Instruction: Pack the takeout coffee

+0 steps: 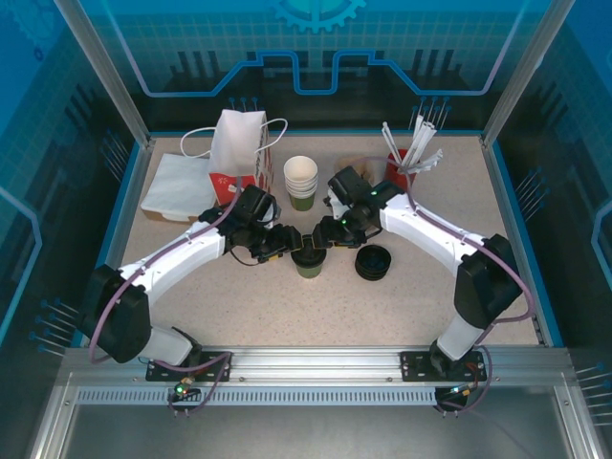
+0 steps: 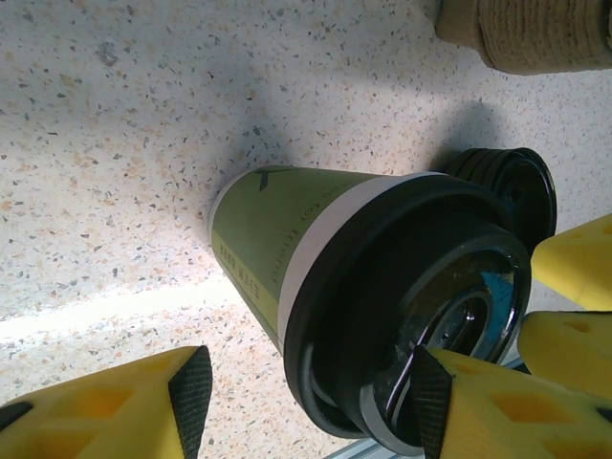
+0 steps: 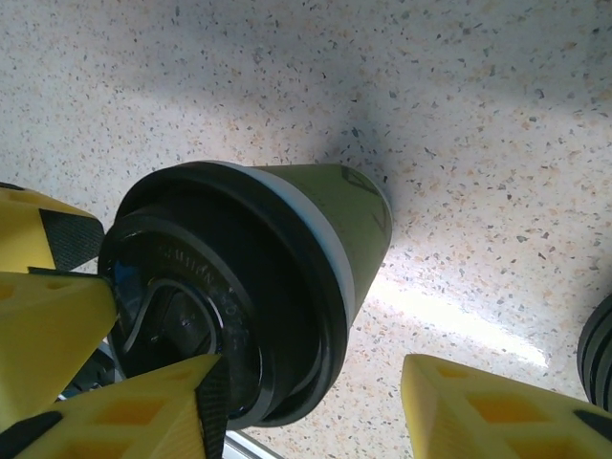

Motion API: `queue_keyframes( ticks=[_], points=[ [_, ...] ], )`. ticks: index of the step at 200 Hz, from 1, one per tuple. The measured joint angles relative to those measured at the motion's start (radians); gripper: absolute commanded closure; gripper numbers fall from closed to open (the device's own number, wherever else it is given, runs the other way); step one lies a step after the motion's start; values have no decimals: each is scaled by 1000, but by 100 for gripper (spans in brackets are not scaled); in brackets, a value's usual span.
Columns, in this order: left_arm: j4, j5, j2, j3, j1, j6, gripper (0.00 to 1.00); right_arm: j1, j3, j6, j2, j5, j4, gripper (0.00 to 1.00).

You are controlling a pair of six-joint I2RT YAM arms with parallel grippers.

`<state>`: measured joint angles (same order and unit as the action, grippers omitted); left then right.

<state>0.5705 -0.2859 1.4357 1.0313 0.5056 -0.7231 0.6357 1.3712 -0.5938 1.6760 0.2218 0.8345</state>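
Overhead: straws in a red holder. Close up: left gripper and right gripper straddle the takeout coffee, part-open, unclamped.

Setting: robot lab test cell | evidence: aluminium frame, blue printed panels, speckled tabletop, mounting rail — café props: paper bag, cup stack, straws

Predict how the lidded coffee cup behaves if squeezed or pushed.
The paper wall of the takeout coffee would probably dent under a hard squeeze; its black lid looks stiffer. It tapers to a narrower base, so a high push likely tips it. The lid hides the contents, so weight is unclear.
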Motion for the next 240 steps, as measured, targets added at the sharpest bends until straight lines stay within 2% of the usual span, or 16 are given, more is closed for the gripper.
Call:
queue_keyframes(
  ticks=[102,240],
  points=[
    [3,1,8,-2,3,18,45,1,1,3,21,6,14,56],
    [-40,11,11,-30,11,26,50,1,5,10,33,19,21,57]
  ],
)
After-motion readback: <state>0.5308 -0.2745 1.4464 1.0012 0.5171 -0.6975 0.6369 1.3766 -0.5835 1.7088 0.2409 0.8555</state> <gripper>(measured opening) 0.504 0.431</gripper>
